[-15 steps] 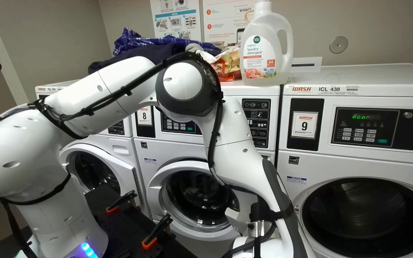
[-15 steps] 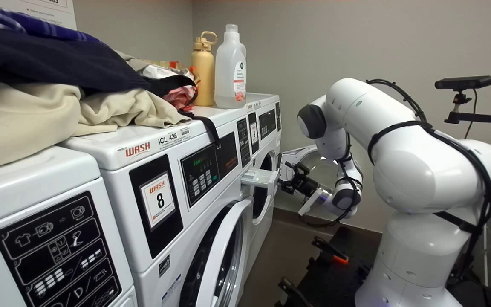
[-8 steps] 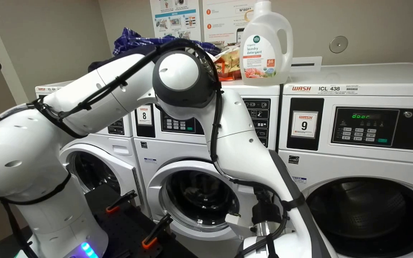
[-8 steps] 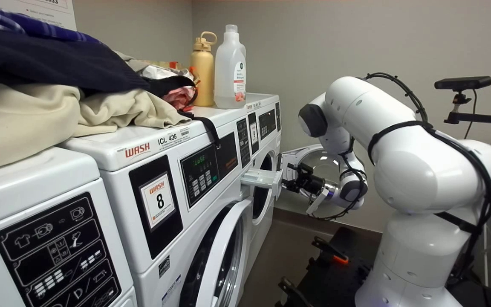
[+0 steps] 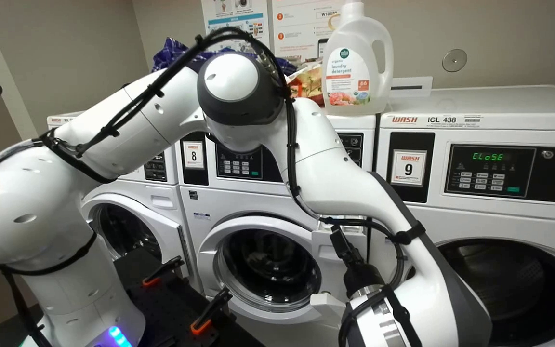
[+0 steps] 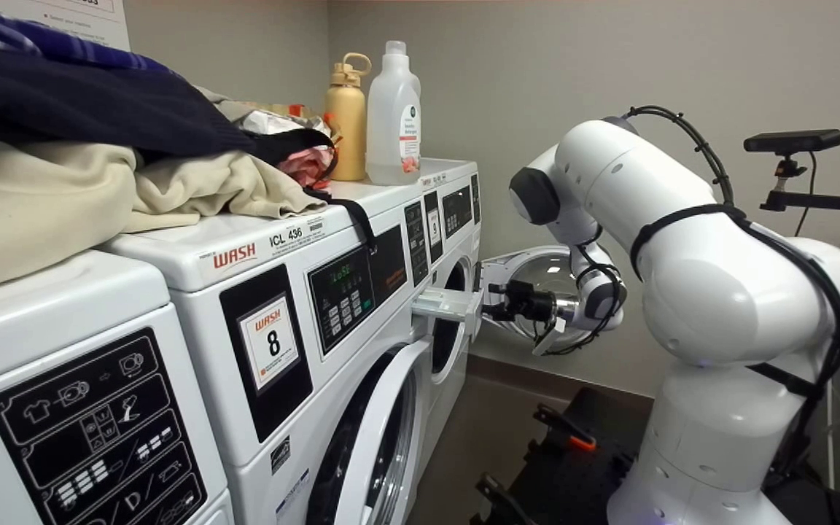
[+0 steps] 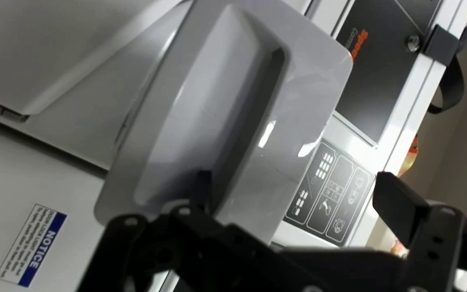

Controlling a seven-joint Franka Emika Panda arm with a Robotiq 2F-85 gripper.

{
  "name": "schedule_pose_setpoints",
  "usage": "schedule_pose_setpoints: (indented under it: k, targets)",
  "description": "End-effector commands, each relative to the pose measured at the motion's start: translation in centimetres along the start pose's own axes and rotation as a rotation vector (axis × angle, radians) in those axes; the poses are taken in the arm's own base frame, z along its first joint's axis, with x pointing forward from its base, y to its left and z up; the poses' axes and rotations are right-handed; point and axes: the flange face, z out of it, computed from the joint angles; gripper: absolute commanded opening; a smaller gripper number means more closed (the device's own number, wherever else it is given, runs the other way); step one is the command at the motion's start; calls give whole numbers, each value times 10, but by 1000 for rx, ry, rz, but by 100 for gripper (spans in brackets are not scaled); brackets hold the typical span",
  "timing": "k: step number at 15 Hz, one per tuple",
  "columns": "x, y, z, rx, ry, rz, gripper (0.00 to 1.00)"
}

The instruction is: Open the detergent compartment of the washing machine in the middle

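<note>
My pincer (image 7: 293,178) is spread wide before the detergent drawer (image 7: 213,105), which stands pulled out from the middle washing machine (image 5: 258,222), numbered 8, beyond the edge of my black desk (image 5: 169,306).
</note>
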Motion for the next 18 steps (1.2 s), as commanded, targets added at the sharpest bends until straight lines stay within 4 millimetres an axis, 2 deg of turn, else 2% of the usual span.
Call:
schedule_pose_setpoints:
  k: [1, 12, 14, 18]
  targets:
    - [52, -49, -23, -12, -41, -174, 100]
    - [90, -78, -11, -93, -457, -511, 100]
    - [109, -100, -20, -80, -488, -602, 100]
    - [173, -178, -44, -62, -501, -810, 100]
